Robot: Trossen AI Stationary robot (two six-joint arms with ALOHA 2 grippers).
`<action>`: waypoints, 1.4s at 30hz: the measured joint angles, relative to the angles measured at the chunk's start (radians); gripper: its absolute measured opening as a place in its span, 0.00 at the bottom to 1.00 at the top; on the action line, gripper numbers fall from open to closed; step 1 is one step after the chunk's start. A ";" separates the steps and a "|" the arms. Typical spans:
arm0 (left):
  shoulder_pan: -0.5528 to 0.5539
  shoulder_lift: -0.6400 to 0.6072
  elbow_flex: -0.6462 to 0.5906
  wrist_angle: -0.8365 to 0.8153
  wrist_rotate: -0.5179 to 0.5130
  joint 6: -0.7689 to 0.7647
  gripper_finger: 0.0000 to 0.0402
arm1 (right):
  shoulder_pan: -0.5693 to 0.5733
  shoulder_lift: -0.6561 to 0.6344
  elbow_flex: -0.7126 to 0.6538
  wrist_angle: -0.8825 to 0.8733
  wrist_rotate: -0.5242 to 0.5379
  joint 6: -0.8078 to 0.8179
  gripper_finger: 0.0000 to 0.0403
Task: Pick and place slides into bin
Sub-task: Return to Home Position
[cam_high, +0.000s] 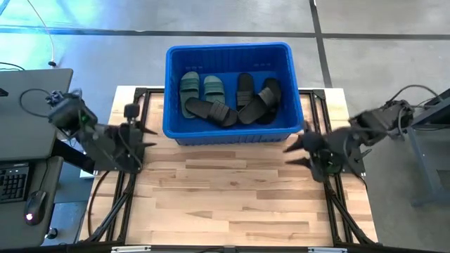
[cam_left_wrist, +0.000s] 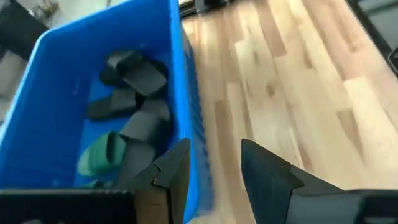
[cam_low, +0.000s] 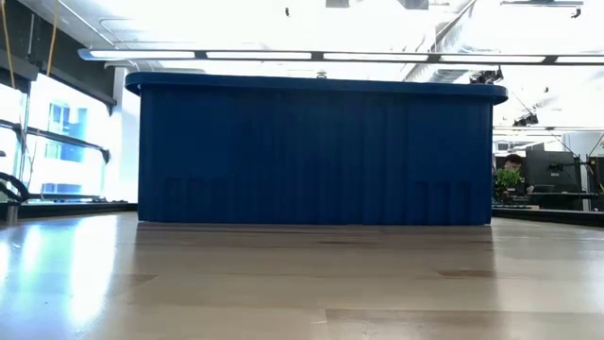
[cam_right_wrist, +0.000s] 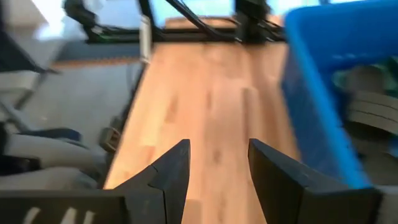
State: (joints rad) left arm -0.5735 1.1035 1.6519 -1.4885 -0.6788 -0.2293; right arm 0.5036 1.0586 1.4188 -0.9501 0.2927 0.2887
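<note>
The bright blue bin (cam_high: 228, 53) stands at the table's far middle. In it lie two green slides (cam_high: 200, 89) side by side and several black slides (cam_high: 253, 98), some resting on one another. My left gripper (cam_high: 149, 138) is open and empty, above the table just left of the bin's near left corner. My right gripper (cam_high: 294, 153) is open and empty, above the table by the bin's near right corner. The left wrist view looks past the open fingers (cam_left_wrist: 214, 174) into the bin (cam_left_wrist: 183, 93). The right wrist view shows the open fingers (cam_right_wrist: 217, 165) over bare wood beside the bin's wall (cam_right_wrist: 311, 93).
The wooden tabletop (cam_high: 232, 197) lies bare in front of the bin. The low view shows only the bin's near wall (cam_low: 311, 151). A desk with a keyboard and mouse (cam_high: 21, 183) stands off the table's left side. Black frame rails (cam_high: 116, 204) run along both table sides.
</note>
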 joint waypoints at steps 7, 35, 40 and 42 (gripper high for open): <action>-0.140 -0.216 -0.612 0.734 0.071 0.221 0.32 | 0.102 -0.260 -0.568 0.606 -0.085 -0.007 0.38; 0.481 -0.212 -0.991 1.431 0.683 0.588 0.32 | -0.062 -0.591 -1.053 0.915 -0.112 -0.035 0.39; 0.437 -0.322 -1.048 1.377 0.600 0.556 0.32 | -0.049 -0.683 -1.109 0.919 -0.118 0.006 0.40; 0.419 -0.391 -1.089 1.374 0.549 0.555 0.32 | -0.029 -0.725 -1.130 0.927 -0.122 0.008 0.41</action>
State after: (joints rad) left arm -0.1543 0.7124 0.5634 -0.1143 -0.1295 0.3252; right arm 0.4742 0.3333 0.2884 -0.0235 0.1711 0.2966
